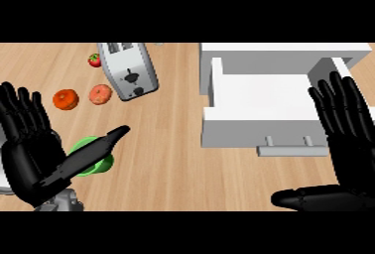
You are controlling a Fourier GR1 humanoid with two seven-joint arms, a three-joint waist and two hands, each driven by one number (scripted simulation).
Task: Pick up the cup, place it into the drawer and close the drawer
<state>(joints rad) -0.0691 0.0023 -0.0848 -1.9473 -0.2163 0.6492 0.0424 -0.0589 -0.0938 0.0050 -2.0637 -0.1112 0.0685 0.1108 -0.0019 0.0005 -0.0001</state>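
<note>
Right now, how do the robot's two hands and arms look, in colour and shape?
Both the left hand and the right hand are glossy black, with long, slim, segmented fingers and a thick thumb. A short piece of grey forearm shows below the left hand. No cables, markings or sleeves are visible.

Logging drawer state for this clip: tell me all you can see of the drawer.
The drawer is a white box, pulled out of its white cabinet and open at the top. It has thick side walls, a flat front panel, and a pale bar handle on two short posts. The inside looks bare. It lies at the counter's right, with the open right robot hand over its right edge; whether they touch is unclear.
</note>
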